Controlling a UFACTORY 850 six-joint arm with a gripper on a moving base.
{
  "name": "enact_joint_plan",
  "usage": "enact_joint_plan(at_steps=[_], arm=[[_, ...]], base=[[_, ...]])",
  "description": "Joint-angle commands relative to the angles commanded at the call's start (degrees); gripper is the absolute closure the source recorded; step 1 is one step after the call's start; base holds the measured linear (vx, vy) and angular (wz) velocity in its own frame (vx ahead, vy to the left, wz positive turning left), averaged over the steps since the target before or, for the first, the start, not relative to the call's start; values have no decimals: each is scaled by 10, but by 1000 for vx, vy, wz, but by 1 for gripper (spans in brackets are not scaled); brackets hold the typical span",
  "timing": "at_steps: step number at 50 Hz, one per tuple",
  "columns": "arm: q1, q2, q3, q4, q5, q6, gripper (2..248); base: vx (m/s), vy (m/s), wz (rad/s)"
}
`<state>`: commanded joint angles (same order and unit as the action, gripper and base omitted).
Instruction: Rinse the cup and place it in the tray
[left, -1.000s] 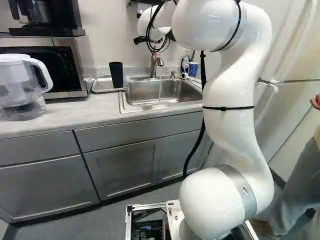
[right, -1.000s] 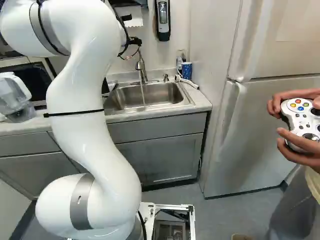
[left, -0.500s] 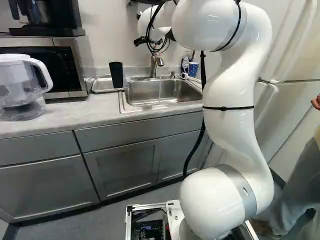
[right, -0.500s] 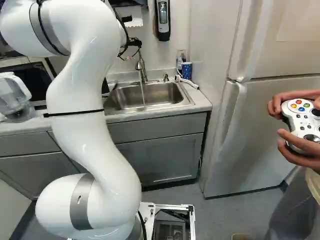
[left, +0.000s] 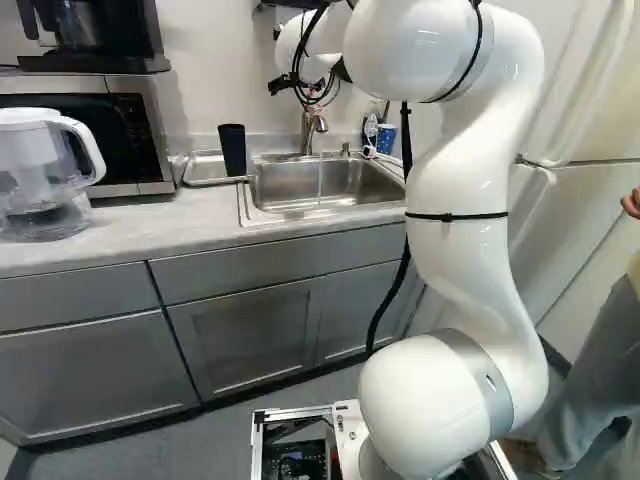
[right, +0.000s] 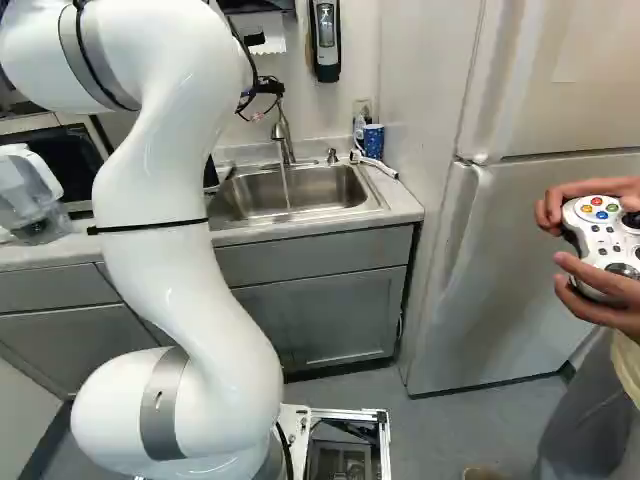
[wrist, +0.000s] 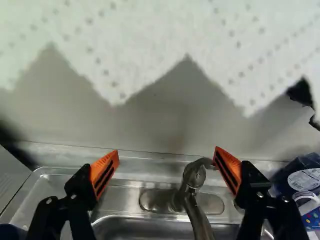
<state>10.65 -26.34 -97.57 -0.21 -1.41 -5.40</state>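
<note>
The tool (wrist: 166, 151) stands open, holding nothing, with the steel faucet (wrist: 190, 194) showing between its fingers. The tall black cup (left: 233, 150) stands upright at the sink-side end of the shallow metal tray (left: 204, 169) on the pale desk (left: 140, 222). Probably light, fairly stiff plastic, slippery when wet; best pinched gently around mid-wall.

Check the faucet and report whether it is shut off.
No, a thin stream of water runs from the faucet into the sink.
</note>
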Motion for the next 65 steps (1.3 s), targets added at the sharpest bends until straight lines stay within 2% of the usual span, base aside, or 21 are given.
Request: enact_joint_plan(at_steps=[17, 42, 65], arm=[[1, 9, 11, 0, -1, 0, 3], [3, 37, 44, 0, -27, 0, 3], [3, 37, 45, 0, -32, 0, 3]], base=[[0, 0, 0], [0, 0, 0], [0, 0, 0]])
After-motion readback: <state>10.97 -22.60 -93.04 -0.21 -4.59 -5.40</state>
